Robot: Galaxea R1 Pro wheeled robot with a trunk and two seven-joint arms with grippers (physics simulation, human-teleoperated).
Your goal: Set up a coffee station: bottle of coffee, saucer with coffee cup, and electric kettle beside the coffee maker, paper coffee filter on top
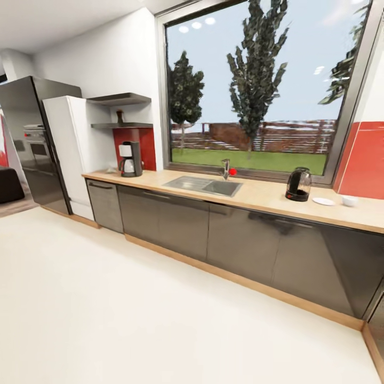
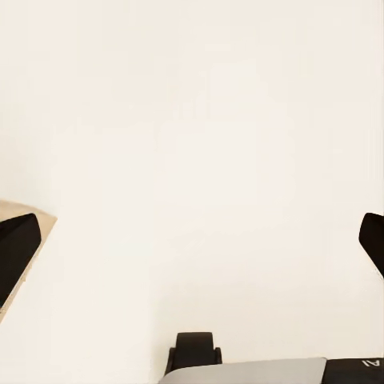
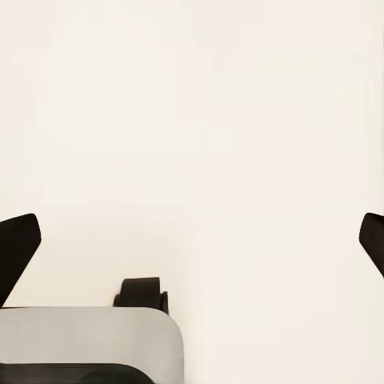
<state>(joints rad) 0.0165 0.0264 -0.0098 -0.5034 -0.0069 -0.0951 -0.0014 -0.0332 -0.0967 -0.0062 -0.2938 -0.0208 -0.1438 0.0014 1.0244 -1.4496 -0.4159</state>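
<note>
The kitchen countertop [image 1: 266, 198] runs across the head view above grey cabinet fronts. The coffee maker [image 1: 130, 159] stands at its left end, before a red wall panel. On the shelf above it sits the bottle of coffee [image 1: 120, 116]. A small pale shape [image 1: 110, 169] left of the machine may be the paper coffee filter; it is too small to tell. Far to the right stand the electric kettle [image 1: 298, 184], then the saucer [image 1: 323, 201] and the coffee cup [image 1: 349, 200], apart from each other. My left gripper [image 2: 196, 240] and right gripper [image 3: 196, 240] hang open over pale floor, holding nothing.
A steel sink [image 1: 205, 185] with a faucet [image 1: 226, 169] lies mid-counter under a large window. A dark fridge [image 1: 32, 144] and a white tall cabinet [image 1: 69, 149] stand left of the counter. Wide pale floor [image 1: 160, 309] separates me from the cabinets.
</note>
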